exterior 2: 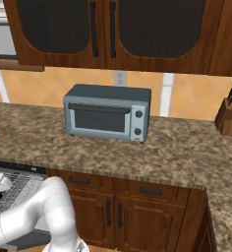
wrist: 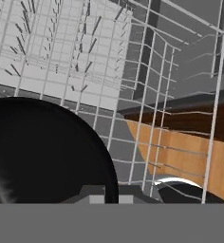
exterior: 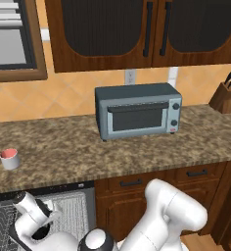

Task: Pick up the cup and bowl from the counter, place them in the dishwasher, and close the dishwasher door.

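Note:
The black bowl (wrist: 47, 152) fills the lower left of the hand view, its rim between my fingertips, and my gripper (wrist: 112, 197) is shut on it. Below it lies the white wire rack (wrist: 71, 52) of the dishwasher (exterior: 71, 208), which stands open under the counter (exterior: 137, 147). From the left base view my gripper (exterior: 40, 226) hangs low over the rack with the bowl (exterior: 39, 233) dark beneath it. The grey cup (exterior: 10, 159) with its pinkish-red inside stands upright on the counter's left end, above the dishwasher. My arm hides part of the dishwasher door.
A grey-blue toaster oven (exterior: 137, 116) sits at the back of the counter. A knife block (exterior: 227, 95) stands at the far right. Brown drawers and cabinet doors (exterior: 156, 196) adjoin the dishwasher's right side, and wall cabinets (exterior: 137, 29) hang above.

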Controlling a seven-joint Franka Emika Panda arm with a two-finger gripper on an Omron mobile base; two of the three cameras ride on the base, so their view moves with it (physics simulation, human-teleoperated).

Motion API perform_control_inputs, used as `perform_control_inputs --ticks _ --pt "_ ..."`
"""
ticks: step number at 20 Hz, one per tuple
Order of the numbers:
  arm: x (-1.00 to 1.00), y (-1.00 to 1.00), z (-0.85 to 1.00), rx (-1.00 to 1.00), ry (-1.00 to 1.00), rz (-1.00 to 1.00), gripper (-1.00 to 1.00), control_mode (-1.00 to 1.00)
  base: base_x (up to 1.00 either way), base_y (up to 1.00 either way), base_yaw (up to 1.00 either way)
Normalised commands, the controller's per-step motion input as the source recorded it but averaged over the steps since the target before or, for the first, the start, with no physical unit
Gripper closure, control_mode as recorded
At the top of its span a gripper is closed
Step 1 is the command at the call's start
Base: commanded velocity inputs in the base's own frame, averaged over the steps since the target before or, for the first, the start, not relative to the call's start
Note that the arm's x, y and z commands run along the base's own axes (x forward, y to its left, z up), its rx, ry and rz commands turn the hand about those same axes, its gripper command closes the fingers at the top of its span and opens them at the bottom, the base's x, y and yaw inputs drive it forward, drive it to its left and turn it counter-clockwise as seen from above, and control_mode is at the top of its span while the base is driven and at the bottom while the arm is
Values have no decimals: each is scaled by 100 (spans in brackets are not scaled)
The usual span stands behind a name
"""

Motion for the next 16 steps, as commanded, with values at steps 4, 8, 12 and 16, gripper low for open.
perform_control_inputs --ticks 4,8,12,16 --pt "23 9 -40 6 -6 0 100 -100 0 0 0" --pt "24 2 -37 19 -3 0 100 -100 0 0 0" --pt "18 0 -48 24 0 0 100 -100 0 0 0" --pt "3 7 -66 12 1 0 100 -100 0 0 0"
